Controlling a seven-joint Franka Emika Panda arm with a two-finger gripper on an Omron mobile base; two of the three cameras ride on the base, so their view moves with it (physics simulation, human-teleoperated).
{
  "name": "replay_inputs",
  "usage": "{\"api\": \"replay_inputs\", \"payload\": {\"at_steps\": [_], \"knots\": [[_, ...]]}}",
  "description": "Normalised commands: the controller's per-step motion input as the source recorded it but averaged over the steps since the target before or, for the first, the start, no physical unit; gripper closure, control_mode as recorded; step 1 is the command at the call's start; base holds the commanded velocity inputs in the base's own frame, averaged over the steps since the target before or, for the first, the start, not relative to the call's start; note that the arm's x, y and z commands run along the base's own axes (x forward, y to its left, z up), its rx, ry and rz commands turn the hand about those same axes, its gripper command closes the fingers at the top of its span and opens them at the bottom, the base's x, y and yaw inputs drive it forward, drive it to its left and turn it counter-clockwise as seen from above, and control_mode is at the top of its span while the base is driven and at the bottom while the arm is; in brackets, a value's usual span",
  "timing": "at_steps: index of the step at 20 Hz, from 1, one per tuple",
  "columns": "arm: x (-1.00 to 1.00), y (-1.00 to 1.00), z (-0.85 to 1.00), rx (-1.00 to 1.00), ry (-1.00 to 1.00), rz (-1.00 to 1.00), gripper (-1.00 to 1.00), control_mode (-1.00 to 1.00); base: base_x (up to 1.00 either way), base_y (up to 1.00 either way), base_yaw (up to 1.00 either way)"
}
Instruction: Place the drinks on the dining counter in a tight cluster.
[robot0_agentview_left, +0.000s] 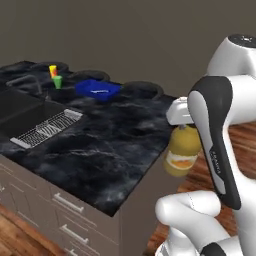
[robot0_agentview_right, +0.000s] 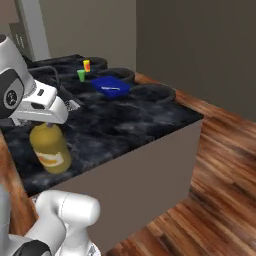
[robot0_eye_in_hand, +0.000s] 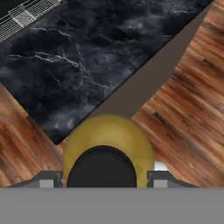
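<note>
Jug (robot0_agentview_left: 182, 151): yellow-orange, dark cap, hanging upright under the claw, off the near corner of the surface and above the wood floor (robot0_eye_in_hand: 188, 100); in the hand view at 6 o'clock, body bulging round the cap.
Claw (robot0_eye_in_hand: 101, 179): part-closed on the jug's neck, one fingertip (robot0_eye_in_hand: 46, 179) at each side of the cap; grip looks firm, jug not tilted.
Surface (robot0_agentview_left: 115, 145): black marble with white veins; bare stretch lies at 10 to 11 o'clock from the jug in the left base view.
Sink (robot0_agentview_left: 30, 117): sunk in the slab at 9 o'clock, wire rack on its near rim; to be kept clear of.
Cups (robot0_agentview_left: 55, 76): green and yellow, far back at 11 o'clock; not part of the job.
Blue dish (robot0_agentview_left: 98, 89): beyond the bare stretch at 11 o'clock, near the far edge.
Step in hand: carrying the jug over the slab, by judgement.
How to do it well: keep the jug upright and high enough that its base clears the slab edge; swing inward toward 10 o'clock; pick a bare spot with room beside it for more drinks; lower straight down until the base sits flat; only then let go.
Risk: base catching the corner, or a drop too near the edge.
</note>
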Motion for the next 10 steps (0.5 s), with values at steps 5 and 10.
{"api": "replay_inputs", "payload": {"at_steps": [5,10], "knots": [[0.00,0.00,0.00,0.00,0.00,0.00,1.00,1.00,0.46,-1.00,0.41],[0.00,0.00,0.00,0.00,0.00,0.00,1.00,1.00,0.15,-0.94,0.64]]}}
